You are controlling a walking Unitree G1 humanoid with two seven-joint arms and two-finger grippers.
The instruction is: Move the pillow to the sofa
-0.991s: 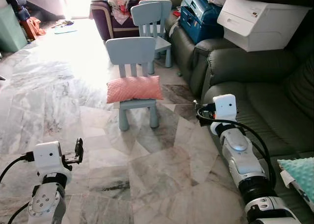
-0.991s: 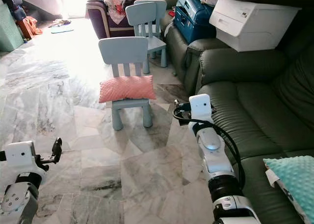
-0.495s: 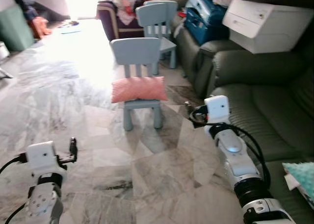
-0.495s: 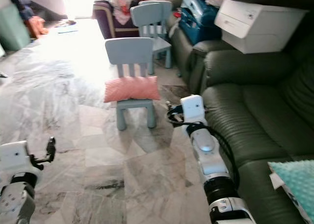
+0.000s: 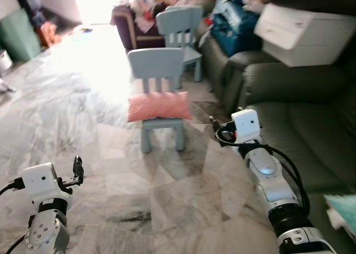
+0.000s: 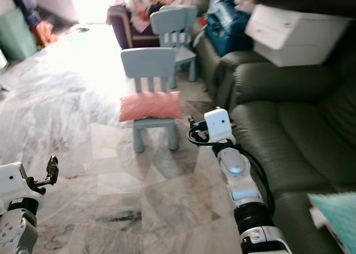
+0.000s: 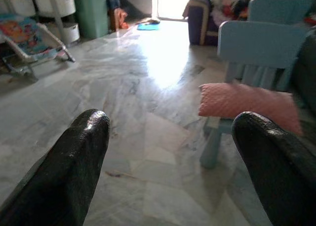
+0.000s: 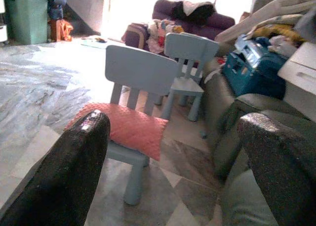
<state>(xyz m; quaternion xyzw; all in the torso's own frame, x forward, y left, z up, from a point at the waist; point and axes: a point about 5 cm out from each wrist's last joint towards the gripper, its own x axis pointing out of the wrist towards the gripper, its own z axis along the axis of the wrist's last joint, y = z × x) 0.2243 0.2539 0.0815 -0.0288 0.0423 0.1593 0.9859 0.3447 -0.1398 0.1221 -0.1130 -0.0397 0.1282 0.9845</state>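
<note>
Left eye view: a pink pillow [image 5: 159, 106] lies across the seat of a small pale-blue chair [image 5: 157, 65] standing on the marble floor [image 5: 67, 109], its back slats rising just behind the cushion. A second blue chair [image 5: 181, 21] stands farther back, beside a dark green sofa [image 5: 289, 93] that runs along the robot's right. On the sofa's far end sit a white box [image 5: 303, 27] and a blue bag [image 5: 231, 21]; a teal cushion [image 5: 342, 207] shows at its near end. A purple couch piled with clothes [image 5: 146, 4] closes off the room near the bright doorway.

The right hand [image 8: 173, 152] is raised near the sofa's front edge, well apart from the pillow — its two black fingers [image 8: 74, 171] are spread wide with nothing between them. The left hand [image 7: 173, 161] is held well above the floor, fingers likewise parted and empty, pointing toward the chair.
</note>
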